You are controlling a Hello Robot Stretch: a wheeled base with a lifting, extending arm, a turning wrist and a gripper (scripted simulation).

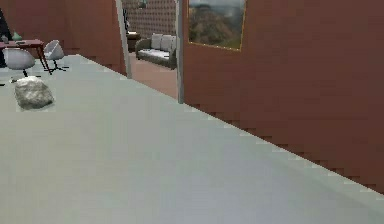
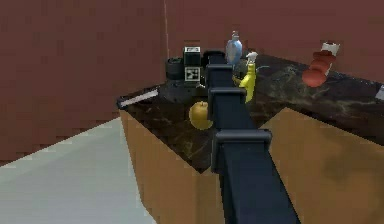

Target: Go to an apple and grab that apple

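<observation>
Nearest to us in the arm side view, the dark square arm bar (image 2: 240,150) rises from the bottom edge and crosses a dark, stone-like worktop (image 2: 165,128) set on brown wooden cabinet sides. Just beside the bar, on the view's left and close to the worktop's near edge, sits a round yellow-orange apple (image 2: 201,113) (more golden than red, but the shape bears the name). Farther out, at the bar's far end beside two white marker squares (image 2: 192,50), the dark fingers (image 2: 176,88) stand by the worktop's far corner. We cannot tell how they are set or whether they hold anything, since the arm bar lies in front of them. The relation that matters is this: the apple lies well back from the fingers, toward the robot's body along the arm, and slightly to the view's left of the bar. We judge the next move calls for drawing the arm in and lining the fingers up; being round, the apple offers no preferred axis. Beyond stand a yellow bottle (image 2: 247,78), a pale blue bottle (image 2: 234,47) and a red object (image 2: 322,62).
</observation>
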